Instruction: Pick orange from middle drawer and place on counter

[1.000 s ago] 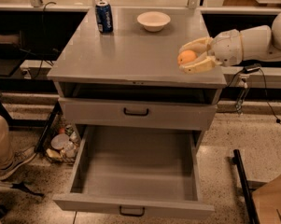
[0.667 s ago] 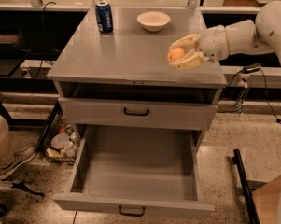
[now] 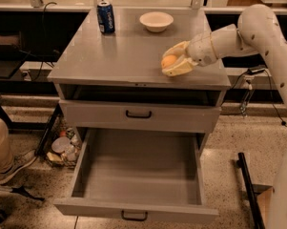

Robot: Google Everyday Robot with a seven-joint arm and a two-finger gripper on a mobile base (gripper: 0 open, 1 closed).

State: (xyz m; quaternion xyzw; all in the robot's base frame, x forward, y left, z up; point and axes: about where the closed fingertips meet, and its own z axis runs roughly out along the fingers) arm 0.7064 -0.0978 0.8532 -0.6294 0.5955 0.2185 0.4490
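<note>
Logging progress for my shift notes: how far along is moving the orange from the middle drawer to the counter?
Done: the middle drawer stands open and empty, and the orange is out of it. In hand: the gripper is shut on the orange, low over the counter near its front right edge. Left: set it down and release; I cannot tell whether it touches the surface.

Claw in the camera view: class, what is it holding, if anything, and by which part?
The claw grips the orange by its opposite sides, between its two fingers, over the front right part of the counter.
</note>
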